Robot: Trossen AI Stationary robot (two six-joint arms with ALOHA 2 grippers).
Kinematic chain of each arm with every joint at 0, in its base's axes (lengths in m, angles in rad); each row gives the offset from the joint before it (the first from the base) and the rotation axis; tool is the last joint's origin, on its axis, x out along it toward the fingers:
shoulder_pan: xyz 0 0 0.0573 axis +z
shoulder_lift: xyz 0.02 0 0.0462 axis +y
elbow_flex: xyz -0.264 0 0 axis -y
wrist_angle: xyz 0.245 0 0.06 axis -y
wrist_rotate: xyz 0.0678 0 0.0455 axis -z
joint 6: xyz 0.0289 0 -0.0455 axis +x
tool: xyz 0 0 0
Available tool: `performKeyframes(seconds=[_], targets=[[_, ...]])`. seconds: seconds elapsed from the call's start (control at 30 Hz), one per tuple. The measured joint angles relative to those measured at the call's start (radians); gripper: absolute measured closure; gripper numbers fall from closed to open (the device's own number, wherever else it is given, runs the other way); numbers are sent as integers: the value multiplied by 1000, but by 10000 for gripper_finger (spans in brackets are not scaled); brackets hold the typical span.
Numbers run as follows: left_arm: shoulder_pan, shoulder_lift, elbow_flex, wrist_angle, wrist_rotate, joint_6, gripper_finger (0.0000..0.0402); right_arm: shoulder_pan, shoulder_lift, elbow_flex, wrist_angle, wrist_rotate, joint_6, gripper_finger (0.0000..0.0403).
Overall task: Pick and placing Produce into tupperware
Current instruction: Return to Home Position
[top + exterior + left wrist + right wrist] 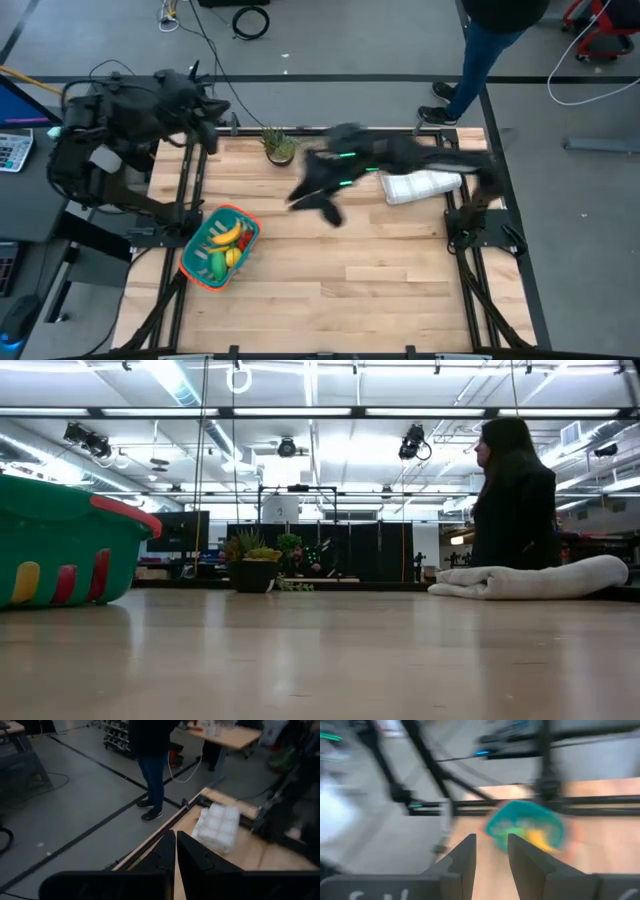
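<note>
High view: teal basket [190, 262] lower left of frame, produce [222, 240] inside. Right gripper [491, 837] centre frame, fingers slightly apart, probably empty. Left gripper [176, 835] upper left, fingers pressed together, holding nothing.

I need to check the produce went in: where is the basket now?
In the high view the basket sits at the table's left edge, produce inside it; the plant is its nearest neighbour, farther back.

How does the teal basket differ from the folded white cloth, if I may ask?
The basket is teal, orange-rimmed and holds produce; the cloth is white, checked and bears nothing. The basket stands tall by the table's left edge; the cloth lies low toward its right. Both rest on the table.
</note>
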Motion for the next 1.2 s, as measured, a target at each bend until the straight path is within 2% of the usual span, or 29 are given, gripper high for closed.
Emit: performKeyframes(seconds=[0.1, 0.2, 0.47, 0.57, 0.67, 0.8, 0.9, 0.97, 1.07, 1.1, 1.2], targets=[[-19, -64, 0, -44, 4, -37, 378, 58, -204, 0, -203, 269, 2, 284], [-35, -145, 1, -94, 8, -71, 384, 144, -392, 0, -329, 423, 24, 285], [-44, -358, 4, -227, 37, -99, 384, 339, -772, 2, -425, 437, 74, 286], [-44, -418, -5, -300, 41, -147, 380, 353, -863, -16, -487, 441, -23, 286], [-44, -486, -68, -294, 42, -251, 380, 353, -925, -79, -477, 442, -44, 286], [-37, -570, -276, -182, 82, -242, 388, 352, -979, -241, -393, 442, -121, 286], [-37, -642, -513, 38, 139, -197, 393, 352, -1013, -411, -232, 425, -128, 286], [-41, -693, -675, 226, 236, -146, 394, 352, -1039, -528, -87, 353, -154, 286], [-48, -757, -896, 498, 392, -78, 389, 352, -1083, -686, 94, 175, -164, 286], [-50, -776, -958, 572, 421, -71, 386, 353, -1099, -734, 147, 152, -154, 286], [-50, -833, -1117, 704, 416, -66, 378, 352, -1158, -875, 238, 213, -92, 286]])
